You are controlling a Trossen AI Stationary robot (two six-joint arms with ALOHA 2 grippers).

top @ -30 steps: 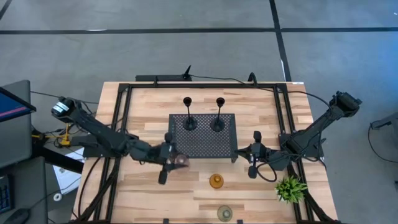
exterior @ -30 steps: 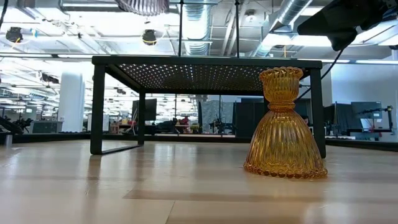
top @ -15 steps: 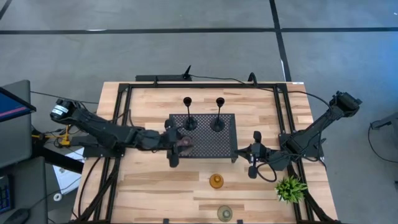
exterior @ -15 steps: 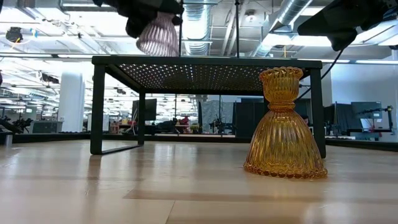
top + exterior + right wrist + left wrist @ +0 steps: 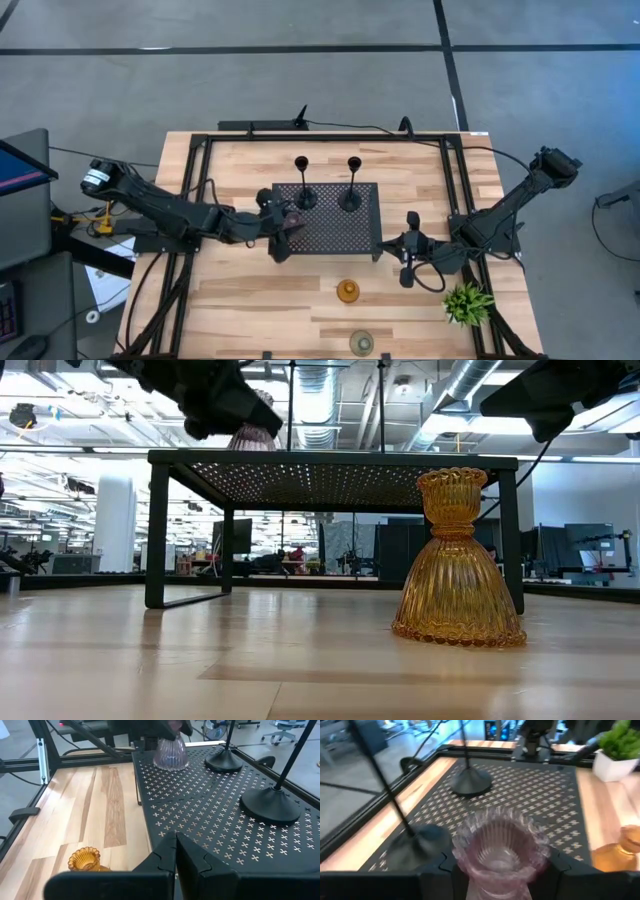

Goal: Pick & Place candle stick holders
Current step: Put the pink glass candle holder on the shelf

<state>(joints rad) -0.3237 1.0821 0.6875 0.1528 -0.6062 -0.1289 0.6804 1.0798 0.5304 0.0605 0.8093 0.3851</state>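
Note:
My left gripper (image 5: 288,224) is shut on the pink glass holder (image 5: 500,847) over the near left corner of the black perforated tray (image 5: 335,228). In the low view the pink holder (image 5: 250,434) has its base at the level of the tray top (image 5: 340,458); whether it touches, I cannot tell. Two slim black stemmed holders (image 5: 303,195) (image 5: 350,196) stand by their round bases on the tray's far part. The amber holder (image 5: 347,292) and the green holder (image 5: 361,342) stand on the table near the front. My right gripper (image 5: 407,250) is shut and empty at the tray's right side. My left gripper pinches the pink holder between its two fingers (image 5: 440,866), at the narrow part just under the frilled cup top (image 5: 470,870). The fingers come about level from the table's left. The holder stands upright, cup up, its flared skirt (image 5: 171,756) below the fingers over the tray.
A small green spiky plant (image 5: 467,302) in a white pot stands at the near right. Black frame rails (image 5: 190,200) run along the table's left, right and far sides. Bare wood lies near the front left.
My left gripper has carried the pink holder from beside the tray's near left corner toward the far edge and a little to the right, over the tray, and down toward the tray top. The holder has stayed upright.

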